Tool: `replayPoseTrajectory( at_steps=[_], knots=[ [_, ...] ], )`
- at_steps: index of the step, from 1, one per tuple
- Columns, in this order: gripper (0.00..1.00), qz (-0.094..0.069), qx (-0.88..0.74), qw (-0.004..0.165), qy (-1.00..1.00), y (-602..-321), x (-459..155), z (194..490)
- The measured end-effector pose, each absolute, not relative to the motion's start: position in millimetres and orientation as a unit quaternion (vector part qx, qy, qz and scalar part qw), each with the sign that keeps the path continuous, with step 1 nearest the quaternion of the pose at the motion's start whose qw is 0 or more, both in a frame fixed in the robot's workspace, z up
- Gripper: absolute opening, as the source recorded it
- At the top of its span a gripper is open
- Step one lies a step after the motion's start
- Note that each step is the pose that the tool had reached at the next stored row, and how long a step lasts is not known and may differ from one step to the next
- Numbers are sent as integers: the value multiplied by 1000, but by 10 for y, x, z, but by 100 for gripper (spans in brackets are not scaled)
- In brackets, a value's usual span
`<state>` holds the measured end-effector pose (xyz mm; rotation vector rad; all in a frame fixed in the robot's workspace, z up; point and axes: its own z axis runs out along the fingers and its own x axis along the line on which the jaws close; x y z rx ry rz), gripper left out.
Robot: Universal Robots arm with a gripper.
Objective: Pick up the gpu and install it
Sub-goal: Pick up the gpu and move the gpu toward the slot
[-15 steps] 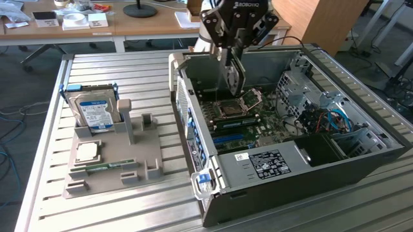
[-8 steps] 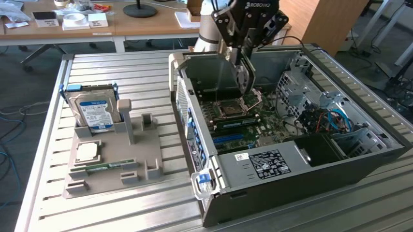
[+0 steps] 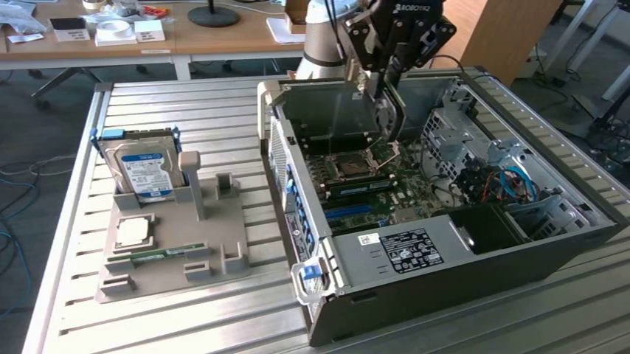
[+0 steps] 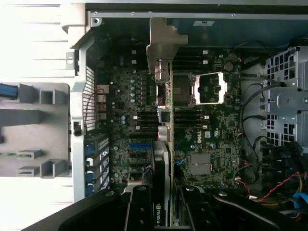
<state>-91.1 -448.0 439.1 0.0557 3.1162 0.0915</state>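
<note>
The tool pinches the gpu on edge over the open case's motherboard, at twelve o'clock in the exterior view

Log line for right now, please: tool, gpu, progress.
tool: shut on gpu | gpu: upright, above motherboard inside open case | install: not yet done

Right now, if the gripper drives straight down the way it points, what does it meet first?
The gripper's held gpu likely meets the motherboard first, near the CPU socket; depth unclear.
</note>
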Motion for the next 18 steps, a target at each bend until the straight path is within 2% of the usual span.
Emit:
replayPoseTrajectory(
  at_steps=[18],
  knots=[
    [27,31,18,12,999,-4481,-424,4391]
  ],
)
